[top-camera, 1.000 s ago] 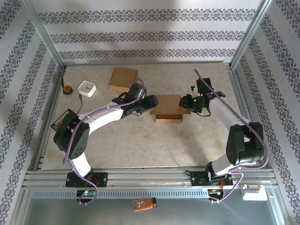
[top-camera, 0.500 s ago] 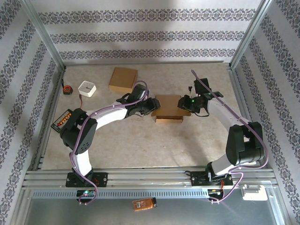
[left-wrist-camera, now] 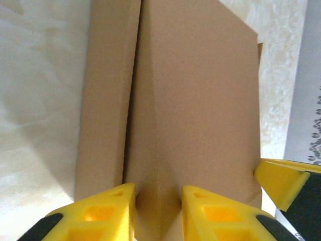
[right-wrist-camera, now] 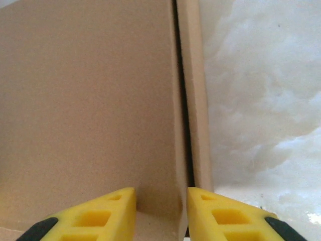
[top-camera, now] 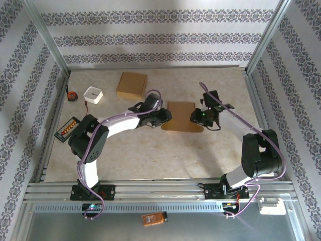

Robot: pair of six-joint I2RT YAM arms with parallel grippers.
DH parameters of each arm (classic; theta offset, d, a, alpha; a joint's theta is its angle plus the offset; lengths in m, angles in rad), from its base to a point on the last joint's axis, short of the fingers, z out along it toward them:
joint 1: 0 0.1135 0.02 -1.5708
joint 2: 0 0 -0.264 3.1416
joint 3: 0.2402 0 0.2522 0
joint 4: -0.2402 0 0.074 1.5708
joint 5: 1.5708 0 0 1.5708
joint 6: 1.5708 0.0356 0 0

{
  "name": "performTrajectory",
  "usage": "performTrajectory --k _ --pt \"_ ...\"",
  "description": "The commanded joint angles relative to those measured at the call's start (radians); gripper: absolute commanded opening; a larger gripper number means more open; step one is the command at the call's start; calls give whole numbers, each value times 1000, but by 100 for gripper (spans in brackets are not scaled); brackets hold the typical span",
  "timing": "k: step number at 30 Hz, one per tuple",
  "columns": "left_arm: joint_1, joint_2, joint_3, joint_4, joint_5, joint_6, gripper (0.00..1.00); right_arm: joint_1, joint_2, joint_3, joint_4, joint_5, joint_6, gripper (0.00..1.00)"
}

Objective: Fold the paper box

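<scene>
The brown paper box (top-camera: 181,116) lies mid-table, its flat top panel facing up. My left gripper (top-camera: 164,117) is at the box's left edge and my right gripper (top-camera: 195,116) at its right edge. In the left wrist view the yellow fingers (left-wrist-camera: 108,211) close on a cardboard fold of the box (left-wrist-camera: 195,100), with the left gripper (left-wrist-camera: 158,201) still part open around it. A yellow finger of the other gripper (left-wrist-camera: 281,183) shows at the far side. In the right wrist view the right gripper (right-wrist-camera: 161,203) is part open around an edge of the box (right-wrist-camera: 90,100) next to a dark seam.
A second brown box (top-camera: 132,85) sits at the back left, beside a white square block (top-camera: 93,94) and a tape measure (top-camera: 72,95). A black and orange device (top-camera: 66,129) lies by the left rail. Metal frame posts border the table.
Both grippers have closed in on the box from each side. The box's lid has come down toward the front wall, so it now looks flat from above.
</scene>
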Motion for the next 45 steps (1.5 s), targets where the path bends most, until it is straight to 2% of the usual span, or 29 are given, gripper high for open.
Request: performTrajectory --k 1,6,11,13,17,20,23,28,34,40,42,45 --pt "-11 -15 13 -34 -48 42 31 8 -29 -26 0 65 -24 36" --pt "-11 -63 34 -52 -53 73 43 9 -82 29 -65 45 -33 50" --pt "-8 -99 45 -91 -147 133 56 3 -123 45 -43 123 -61 66" --pt "0 -68 61 -104 -146 155 59 -6 -91 55 -34 102 -69 70" --pt "12 15 85 -107 -84 159 59 -16 1 62 -23 12 -69 70" --pt "12 63 56 -37 -24 120 56 -16 49 22 9 5 -58 67" --pt "12 97 7 33 -1 87 52 -16 87 -13 35 -16 -48 55" --pt "17 76 -95 179 33 82 44 -17 125 -32 83 -189 -17 45" --pt "25 -102 -245 277 -14 50 42 28 120 -27 107 -206 -11 36" --pt "23 -369 -382 158 -145 43 42 139 132 -45 180 -310 14 33" --pt "23 -450 -412 88 -204 56 47 161 139 -53 192 -300 18 33" --pt "25 -556 -457 4 -309 79 67 146 138 -108 244 -234 45 23"
